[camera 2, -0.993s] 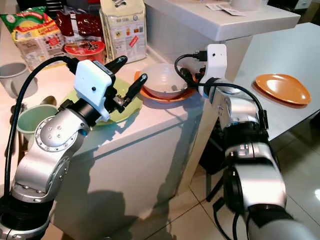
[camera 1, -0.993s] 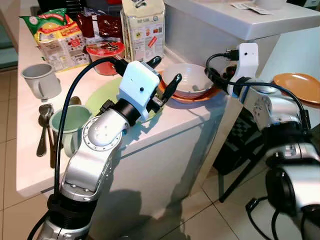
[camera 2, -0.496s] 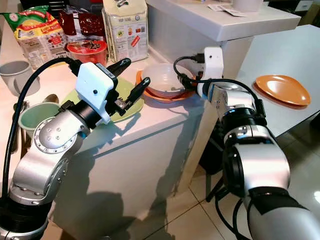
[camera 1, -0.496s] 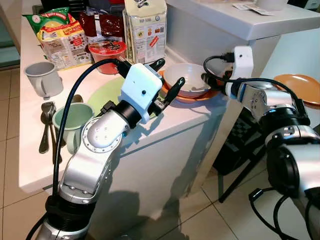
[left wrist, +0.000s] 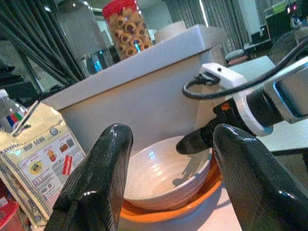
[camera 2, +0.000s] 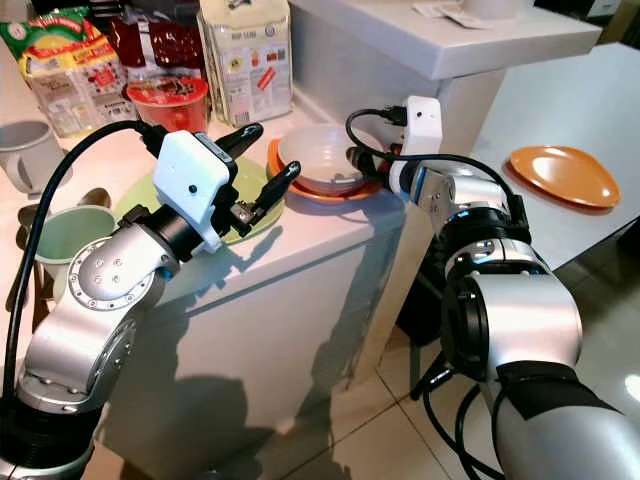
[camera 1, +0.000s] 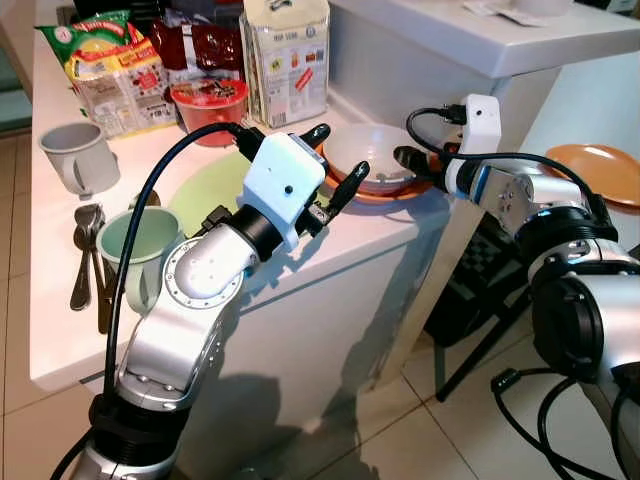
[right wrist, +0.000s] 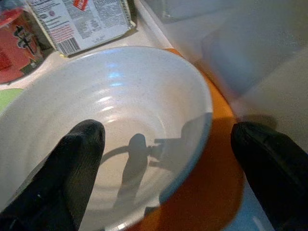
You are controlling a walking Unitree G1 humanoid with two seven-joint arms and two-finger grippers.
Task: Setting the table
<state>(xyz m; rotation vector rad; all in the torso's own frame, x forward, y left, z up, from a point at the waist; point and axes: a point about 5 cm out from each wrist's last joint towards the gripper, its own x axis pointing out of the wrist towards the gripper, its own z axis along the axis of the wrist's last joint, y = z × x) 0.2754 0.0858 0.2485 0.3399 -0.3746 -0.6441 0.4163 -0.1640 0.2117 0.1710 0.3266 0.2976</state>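
Right gripper (right wrist: 163, 159), jaws spread wide, is straddling the white bowl's (right wrist: 120, 96) rim at frame centre while the left gripper (camera 1: 335, 165) is hovering open alongside.

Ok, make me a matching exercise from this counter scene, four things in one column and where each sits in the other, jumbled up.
Things:
1. white bowl
2. spoons
3. left pincer
4. lone orange plate

Places:
A. on the lower table to the robot's right
B. on an orange plate at the counter's edge
C. hovering over the green plate, open
D. lying beside the green mug

Pairs: 1-B, 2-D, 3-C, 4-A

The right pincer is open at the bowl's rim.
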